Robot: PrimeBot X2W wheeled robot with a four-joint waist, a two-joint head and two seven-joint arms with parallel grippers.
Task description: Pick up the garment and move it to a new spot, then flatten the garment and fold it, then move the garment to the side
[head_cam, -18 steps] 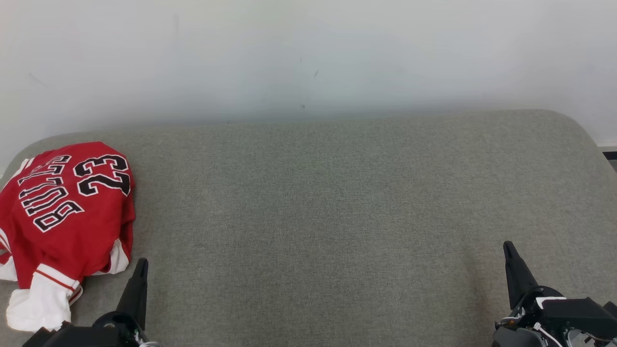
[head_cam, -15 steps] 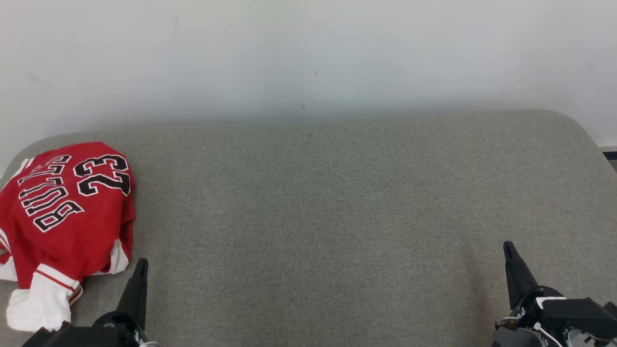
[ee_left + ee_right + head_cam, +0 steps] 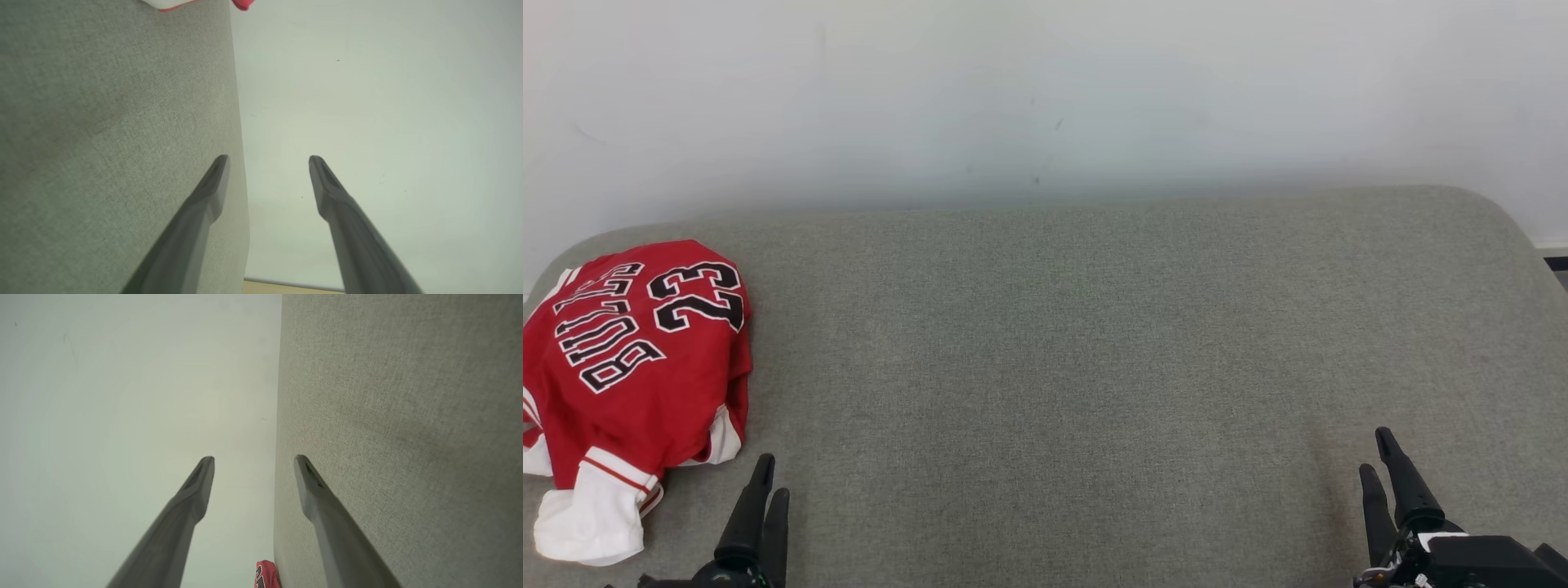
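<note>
So the red jersey (image 3: 637, 367) sits bunched at the far left of the grey padded tabletop (image 3: 1054, 343), just ahead-left of my left gripper (image 3: 773, 478). The right gripper (image 3: 1374, 451) is well apart from it. Both are spread wide and empty, so I'd reach with the left arm.
</note>
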